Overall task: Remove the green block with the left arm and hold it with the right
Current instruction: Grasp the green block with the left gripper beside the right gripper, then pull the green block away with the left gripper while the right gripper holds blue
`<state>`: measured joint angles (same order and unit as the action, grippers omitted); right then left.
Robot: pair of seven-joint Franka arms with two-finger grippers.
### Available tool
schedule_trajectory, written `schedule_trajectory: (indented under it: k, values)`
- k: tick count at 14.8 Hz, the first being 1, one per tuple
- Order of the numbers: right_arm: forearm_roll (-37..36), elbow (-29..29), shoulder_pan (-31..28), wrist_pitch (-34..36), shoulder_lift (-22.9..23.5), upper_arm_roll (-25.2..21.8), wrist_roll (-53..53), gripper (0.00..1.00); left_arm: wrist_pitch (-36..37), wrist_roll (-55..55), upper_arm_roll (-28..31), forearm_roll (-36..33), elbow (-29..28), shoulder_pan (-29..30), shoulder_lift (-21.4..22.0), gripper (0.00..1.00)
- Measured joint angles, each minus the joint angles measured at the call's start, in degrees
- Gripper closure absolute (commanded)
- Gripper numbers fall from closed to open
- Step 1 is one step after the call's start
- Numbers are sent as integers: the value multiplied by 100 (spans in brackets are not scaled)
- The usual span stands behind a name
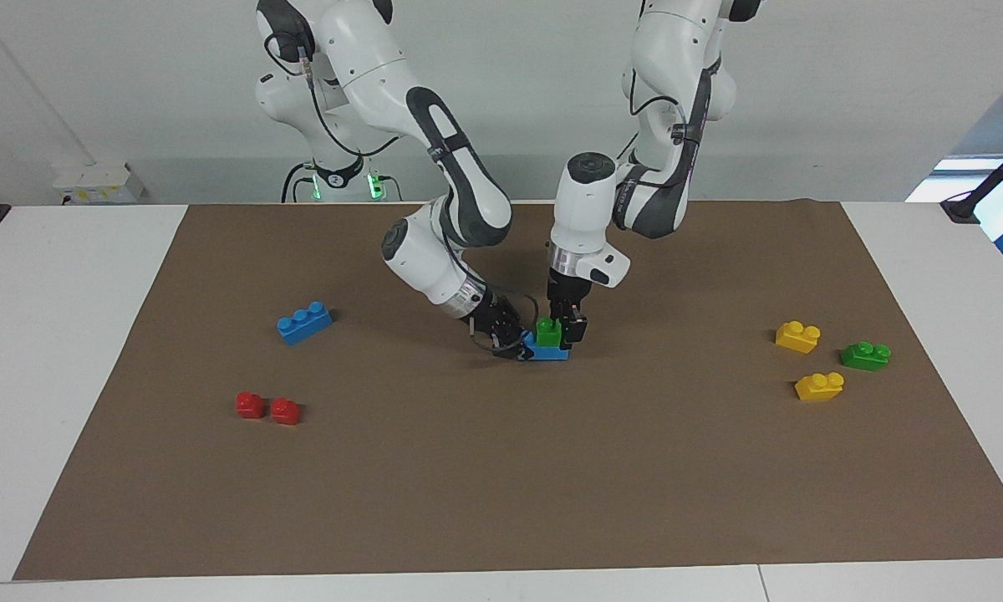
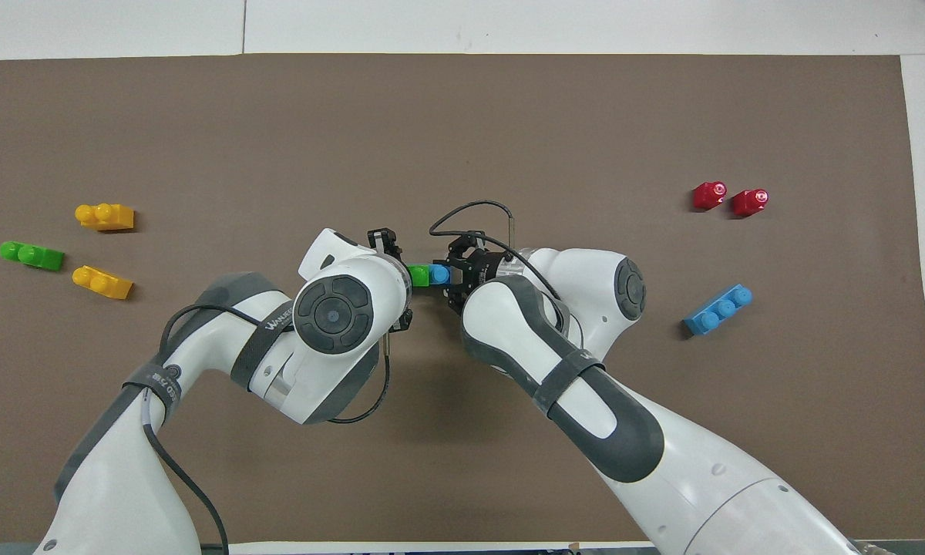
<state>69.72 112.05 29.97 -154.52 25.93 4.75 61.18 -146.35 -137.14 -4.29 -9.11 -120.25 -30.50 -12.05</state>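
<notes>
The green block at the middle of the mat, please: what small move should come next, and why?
Probably closing the left claw on the green block. The green block sits stacked on a blue block lying on the mat, with the left claw at the green block from above. The right claw is low at the blue block's end, seemingly bracing it, so pulling upward should then separate them.

Mid-mat: green block (image 1: 548, 332) sits on a base brick (image 1: 549, 353); left gripper (image 1: 570, 324) at the block, right gripper (image 1: 514, 343) at the brick, probably clamped. Spare bricks lie toward both table ends.
</notes>
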Motion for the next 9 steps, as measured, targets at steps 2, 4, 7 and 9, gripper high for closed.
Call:
schedule_trajectory:
  k: [2,4,7,9]
  values:
    - [10,3,-7,-57,0,-1,-3,100,93,9,-44,-5,16,-8,1,89]
    - [10,7,-7,-58,-4,-1,-58,100,176,42,-53,-33,53,-10,-6,100]
    - [10,7,-7,-59,-4,-1,-67,100,262,45,-59,-34,102,-11,-19,100]
    - [10,7,-7,-59,-4,-1,-67,100,356,45,-65,-34,151,-11,-20,100]
